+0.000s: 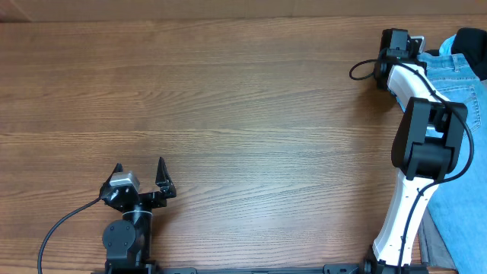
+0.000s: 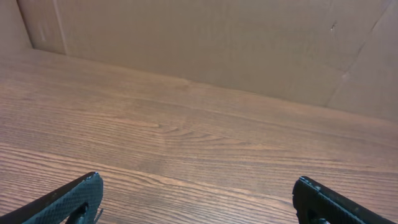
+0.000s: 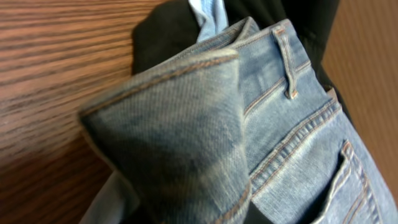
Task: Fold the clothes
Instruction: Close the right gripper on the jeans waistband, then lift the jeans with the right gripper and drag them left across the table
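Right in front of the right hand (image 1: 411, 47), at the far right edge of the worktop (image 1: 228, 114), lie the jeans (image 3: 292, 143): faded light-blue denim with orange-tan stitching. In the wrist view a bunched fold of the waistband rises close to the hand, its seamed edge curling over. Past that fold, a belt loop (image 3: 289, 62) and the corner of a stitched back pocket (image 3: 348, 180) show. Farther from the hand, behind the jeans, sits a black garment (image 3: 161, 31), with a strip of pale blue cloth (image 3: 208, 12) against it. The right hand's fingers do not show in its own view, and from above they are lost against the denim. The hand is mostly closed and still closing, but I cannot tell whether it has the cloth. The left hand (image 1: 139, 167), well apart from the jeans, hovers over the worktop with its fingers spread wide and nothing between them.
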Tool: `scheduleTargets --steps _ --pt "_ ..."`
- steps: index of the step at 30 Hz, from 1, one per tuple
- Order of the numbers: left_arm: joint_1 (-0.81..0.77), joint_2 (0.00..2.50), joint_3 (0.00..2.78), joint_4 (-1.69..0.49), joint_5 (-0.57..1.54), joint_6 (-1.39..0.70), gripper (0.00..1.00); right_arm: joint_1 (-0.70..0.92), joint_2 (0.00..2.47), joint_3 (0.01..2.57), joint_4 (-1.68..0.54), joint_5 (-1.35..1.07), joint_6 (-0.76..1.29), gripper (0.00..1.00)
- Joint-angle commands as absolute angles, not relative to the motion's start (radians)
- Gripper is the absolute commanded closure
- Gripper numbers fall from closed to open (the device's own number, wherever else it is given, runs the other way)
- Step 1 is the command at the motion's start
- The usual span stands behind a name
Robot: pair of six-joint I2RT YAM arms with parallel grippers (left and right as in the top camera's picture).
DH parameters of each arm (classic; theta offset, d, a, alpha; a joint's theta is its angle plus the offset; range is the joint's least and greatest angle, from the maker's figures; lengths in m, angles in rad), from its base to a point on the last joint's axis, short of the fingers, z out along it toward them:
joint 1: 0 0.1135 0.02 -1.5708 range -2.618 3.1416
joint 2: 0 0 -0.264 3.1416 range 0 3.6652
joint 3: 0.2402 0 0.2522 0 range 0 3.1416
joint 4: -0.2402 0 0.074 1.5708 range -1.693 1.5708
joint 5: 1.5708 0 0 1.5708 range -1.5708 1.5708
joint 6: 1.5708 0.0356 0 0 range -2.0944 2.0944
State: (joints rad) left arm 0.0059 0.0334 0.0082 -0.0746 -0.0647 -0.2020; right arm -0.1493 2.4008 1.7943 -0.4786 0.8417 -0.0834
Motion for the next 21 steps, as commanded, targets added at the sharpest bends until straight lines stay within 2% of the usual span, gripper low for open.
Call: scheduleTargets --steps 1,6,8,21 --pt "-0.001 0.031 0.005 -0.071 -0.074 -0.179 0.00 -0.156 2.380 1.816 -0.476 0.876 -0.072 0.81" --pt "-0.001 0.031 0.005 -0.071 -0.074 -0.179 0.00 -0.155 2.334 1.816 -0.485 0.900 0.020 0.94" --pt "-0.001 0.031 0.005 -0.071 -0.074 -0.179 0.00 -0.155 2.307 1.816 -0.500 0.897 0.061 0.96" --pt "-0.001 0.031 0.005 -0.071 -0.074 -0.179 0.00 -0.157 2.119 1.816 -0.564 0.934 0.110 0.96"
